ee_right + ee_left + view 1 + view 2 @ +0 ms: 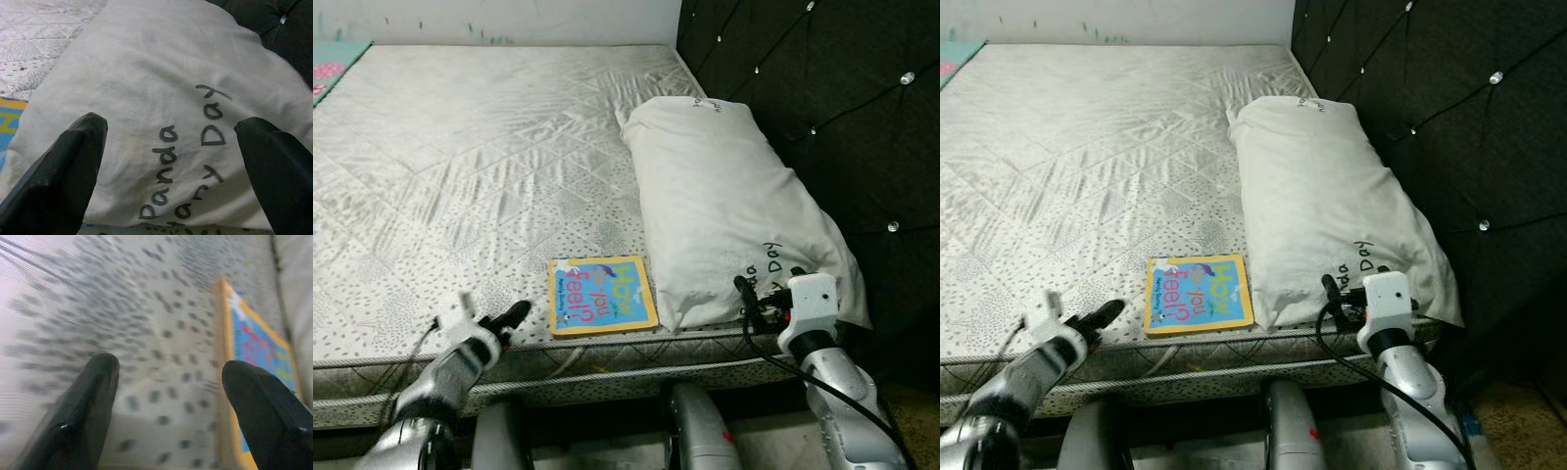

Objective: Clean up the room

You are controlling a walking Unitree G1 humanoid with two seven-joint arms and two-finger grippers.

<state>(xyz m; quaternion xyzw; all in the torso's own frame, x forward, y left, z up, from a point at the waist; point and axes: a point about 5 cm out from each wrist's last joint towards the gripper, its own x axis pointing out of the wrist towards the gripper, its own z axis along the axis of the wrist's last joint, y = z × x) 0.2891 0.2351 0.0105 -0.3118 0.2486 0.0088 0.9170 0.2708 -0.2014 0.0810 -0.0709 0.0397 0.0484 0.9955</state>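
Observation:
A blue and yellow picture book lies flat near the front edge of the bare mattress, touching the near end of a white pillow with handwriting on it. My left gripper hovers open at the mattress edge, just left of the book. My right gripper is open at the pillow's near end, its fingers spread over the written words on the pillow.
A dark tufted headboard runs along the right side behind the pillow. A teal patterned cloth lies at the far left corner of the mattress. A white wall stands beyond the bed.

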